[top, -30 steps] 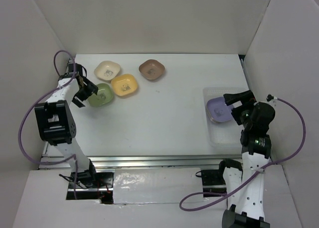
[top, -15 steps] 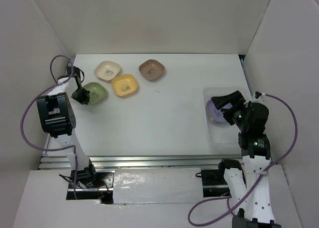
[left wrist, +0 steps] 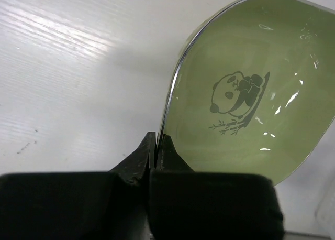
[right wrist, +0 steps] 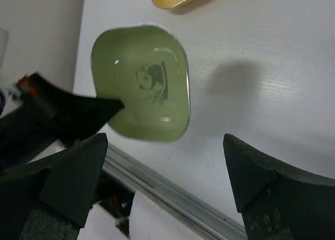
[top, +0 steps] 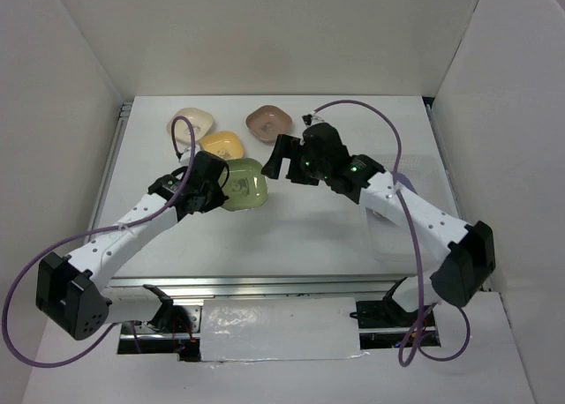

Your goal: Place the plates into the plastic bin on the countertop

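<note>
Left wrist view shows the left hand (left wrist: 155, 145) clamped on the rim of the green plate (left wrist: 246, 88), held above the surface (left wrist: 63, 67) just ahead of the right hand (right wrist: 164, 156), whose spread fingers should likely grip the far rim before release.
</note>
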